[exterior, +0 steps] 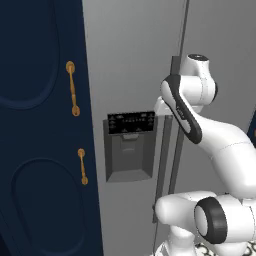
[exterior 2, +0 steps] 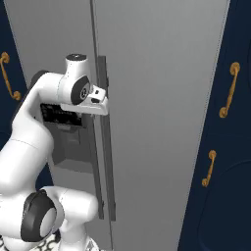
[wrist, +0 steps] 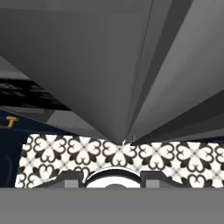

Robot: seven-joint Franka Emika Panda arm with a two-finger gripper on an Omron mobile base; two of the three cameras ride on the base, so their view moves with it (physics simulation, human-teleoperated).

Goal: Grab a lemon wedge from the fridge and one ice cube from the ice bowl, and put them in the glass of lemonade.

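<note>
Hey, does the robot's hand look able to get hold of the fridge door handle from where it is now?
Probably yes. The hand is already right up against the long grey handles where the two doors of the fridge meet, with nothing between them. Whether it actually grips one isn't clear.

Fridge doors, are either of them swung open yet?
No, in the right base view both doors of the fridge lie flush and shut, with only a thin seam between them beside the long grey handles.

No readable text is found; small white marks on the fridge's black dispenser panel (exterior: 131, 122) cannot be deciphered.
</note>
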